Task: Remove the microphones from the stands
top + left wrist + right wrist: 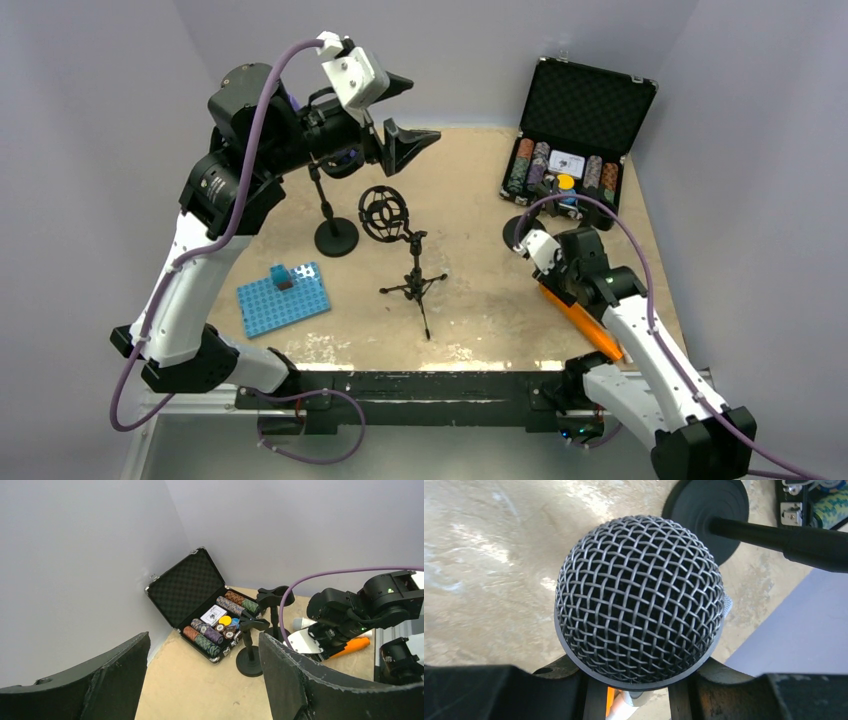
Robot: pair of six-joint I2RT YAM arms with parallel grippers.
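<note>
Pale grey walls [90,120] enclose a sand-coloured tabletop [480,300] on three sides. An open poker chip case [585,110] lies at the far right corner. Left gripper [408,112] hangs high over the table, fingers wide apart and empty, probably parked clear of the work. Right gripper [636,692] sits low, its fingers clamped just under the mesh head of the microphone [639,600], which appears already free of the round-based stand [769,534] just beside it.

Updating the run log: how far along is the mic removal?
Done: the stand clip looks empty, so the mic seems to be off it. In hand: the right gripper holds the mic. The left gripper is open and empty. Left: probably carry it clear and set it down.
</note>
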